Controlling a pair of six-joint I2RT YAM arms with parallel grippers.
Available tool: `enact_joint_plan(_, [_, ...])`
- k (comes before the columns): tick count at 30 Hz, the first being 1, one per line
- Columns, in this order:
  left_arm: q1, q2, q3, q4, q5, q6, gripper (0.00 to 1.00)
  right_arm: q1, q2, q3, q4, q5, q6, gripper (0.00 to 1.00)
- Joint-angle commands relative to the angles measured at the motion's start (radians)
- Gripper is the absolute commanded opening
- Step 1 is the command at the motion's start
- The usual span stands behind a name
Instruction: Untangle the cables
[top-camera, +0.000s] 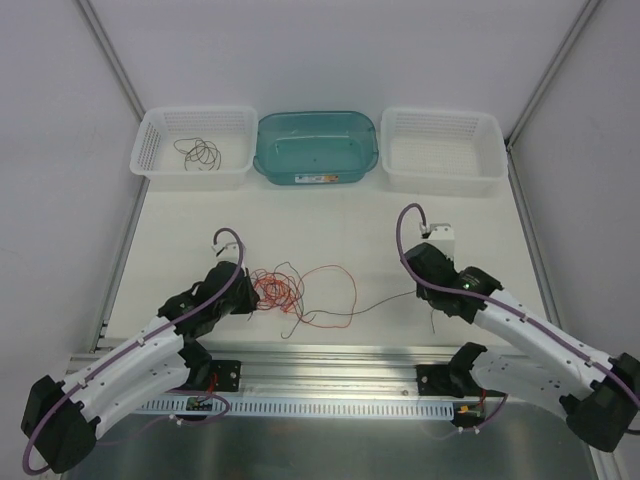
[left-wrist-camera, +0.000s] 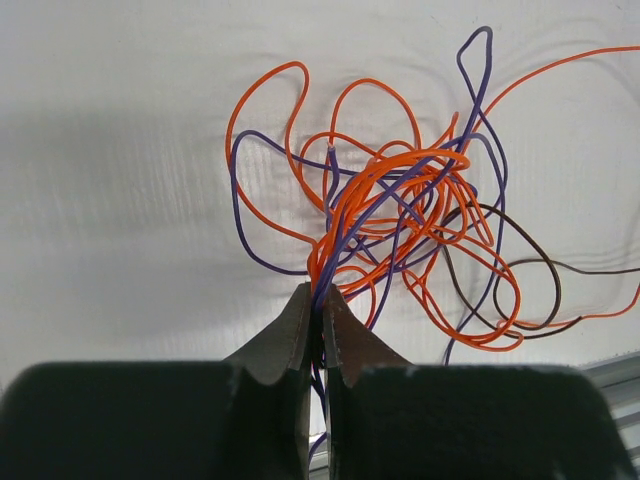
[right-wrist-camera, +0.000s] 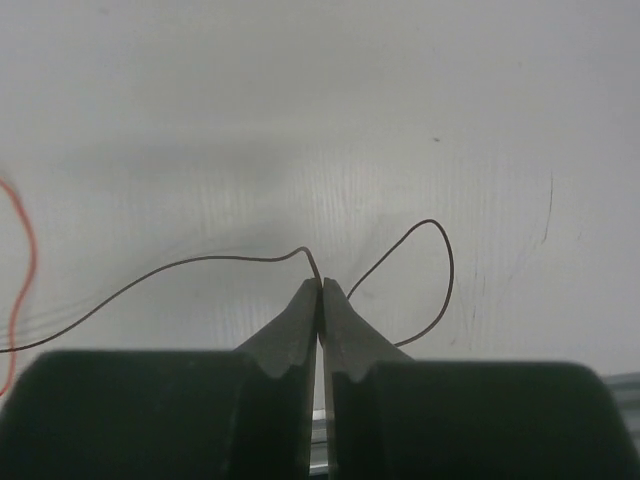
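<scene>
The cables (top-camera: 278, 290) form a small tangle of orange, purple and dark brown strands (left-wrist-camera: 400, 210) on the white table, left of centre. My left gripper (top-camera: 251, 298) sits at the tangle's left edge. Its jaws (left-wrist-camera: 320, 292) are shut on a bunch of orange and purple strands. One dark brown cable (top-camera: 385, 303) leads out of the tangle to the right, as far as my right gripper (top-camera: 425, 293). That gripper (right-wrist-camera: 320, 283) is shut on this thin dark cable (right-wrist-camera: 200, 260), whose free end curls off to the right. Another dark cable (top-camera: 200, 153) lies coiled in the left basket.
Three containers stand in a row along the back of the table: a white basket (top-camera: 150, 150) on the left, a teal bin (top-camera: 316, 117) in the middle and a white basket (top-camera: 440, 180) on the right. A metal rail (top-camera: 330, 365) runs along the near edge.
</scene>
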Motion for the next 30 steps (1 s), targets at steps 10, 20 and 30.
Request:
enact_joint_plan(10, [0.01, -0.047, 0.02, -0.021, 0.011, 0.016, 0.0, -0.234, 0.052, -0.039, 0.075, -0.211, 0.047, 0.65])
enact_joint_plan(20, [0.007, -0.022, 0.031, -0.021, 0.039, 0.018, 0.0, 0.095, 0.043, 0.024, 0.386, -0.317, 0.036, 0.69])
enact_joint_plan(30, [0.009, -0.053, 0.019, -0.021, 0.048, 0.013, 0.0, 0.294, 0.437, 0.225, 0.567, -0.342, 0.06, 0.63])
